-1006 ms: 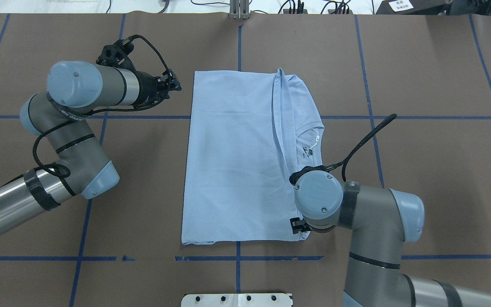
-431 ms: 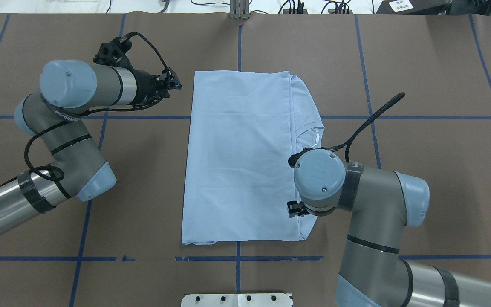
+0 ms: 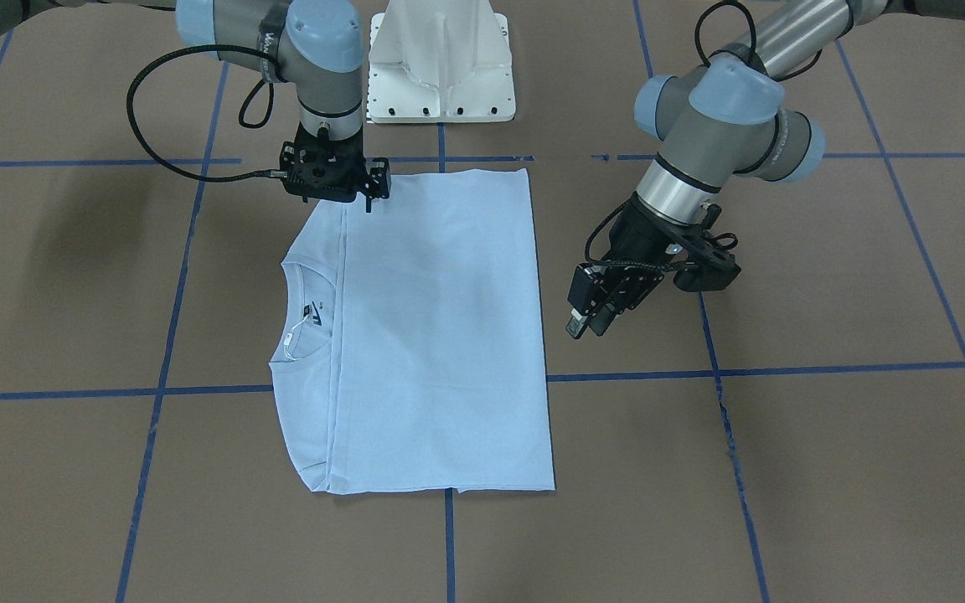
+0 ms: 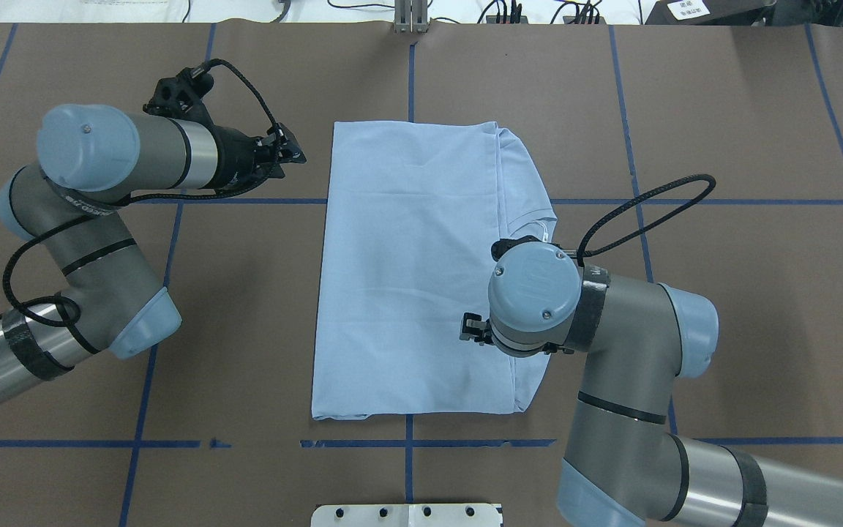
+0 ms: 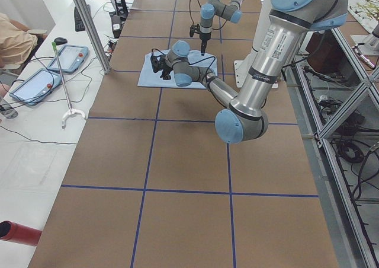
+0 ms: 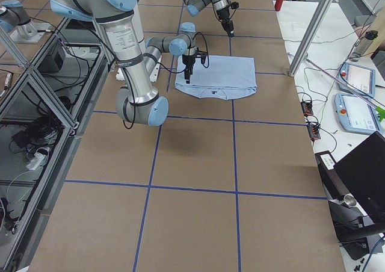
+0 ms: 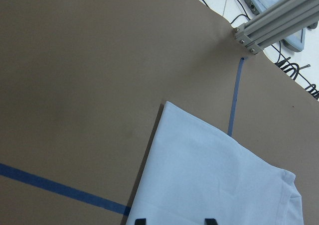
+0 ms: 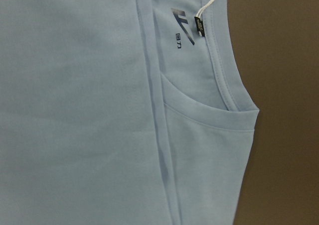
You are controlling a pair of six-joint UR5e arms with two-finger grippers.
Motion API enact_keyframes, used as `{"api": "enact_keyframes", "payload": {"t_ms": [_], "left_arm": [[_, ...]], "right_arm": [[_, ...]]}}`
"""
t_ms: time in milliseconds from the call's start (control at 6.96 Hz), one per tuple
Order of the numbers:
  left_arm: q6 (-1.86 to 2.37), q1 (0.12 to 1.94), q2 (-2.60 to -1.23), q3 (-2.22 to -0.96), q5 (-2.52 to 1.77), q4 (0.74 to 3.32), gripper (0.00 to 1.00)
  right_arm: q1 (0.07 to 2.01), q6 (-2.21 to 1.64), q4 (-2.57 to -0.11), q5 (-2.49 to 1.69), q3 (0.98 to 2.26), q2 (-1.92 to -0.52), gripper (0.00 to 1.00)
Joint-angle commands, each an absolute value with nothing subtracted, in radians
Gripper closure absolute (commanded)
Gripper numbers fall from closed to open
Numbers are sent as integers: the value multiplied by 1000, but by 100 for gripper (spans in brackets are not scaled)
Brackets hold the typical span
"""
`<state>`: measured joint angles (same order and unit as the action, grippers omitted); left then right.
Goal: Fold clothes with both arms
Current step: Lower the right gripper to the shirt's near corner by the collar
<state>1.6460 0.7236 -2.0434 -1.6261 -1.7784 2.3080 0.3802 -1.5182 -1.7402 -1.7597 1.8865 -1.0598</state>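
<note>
The light blue T-shirt (image 4: 407,271) lies flat in a folded rectangle at the table's middle, also seen in the front view (image 3: 432,335). Its collar (image 3: 302,314) and dark neck label (image 8: 182,23) peek out past the folded edge. The chest print is hidden. My right gripper (image 3: 340,197) hovers over the shirt's right part near the robot-side edge, open and holding nothing. In the overhead view its wrist (image 4: 535,296) covers it. My left gripper (image 4: 291,152) is open and empty, off the shirt's far left corner above bare table; its fingertips (image 7: 140,220) stand apart.
The white pedestal base (image 3: 441,67) stands at the robot-side edge. Blue tape lines (image 4: 140,417) grid the brown table. An aluminium post (image 4: 410,18) and cables sit at the far edge. Tablets (image 5: 35,81) lie on a side bench.
The folded flap's edge has shifted right and settled flat on the shirt. My right wrist has moved away from the robot-side hem and slightly left over the shirt. My left arm has drawn back a little.
</note>
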Motion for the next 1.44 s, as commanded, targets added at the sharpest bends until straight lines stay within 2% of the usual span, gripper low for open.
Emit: {"api": "enact_keyframes", "payload": {"t_ms": [0,575,718,1293], "left_arm": [[1646,724,-2042,-1632,-1781,2304,51],[1646,724,-2042,-1654,-1781,2275,51],[1646,724,-2042,-1655,-1781,2275,51],[1646,724,-2042,-1655,-1781,2273,50]], "right_arm": [[327,-1832,-1638,-1699,1891,-1100,2],[310,-2251,-1573,-1597,1922,-1127,6],[301,-2320,-1439,-1598,1927,-1190,4],[243,-2309,-1402,-1600,1921,-1238,7]]}}
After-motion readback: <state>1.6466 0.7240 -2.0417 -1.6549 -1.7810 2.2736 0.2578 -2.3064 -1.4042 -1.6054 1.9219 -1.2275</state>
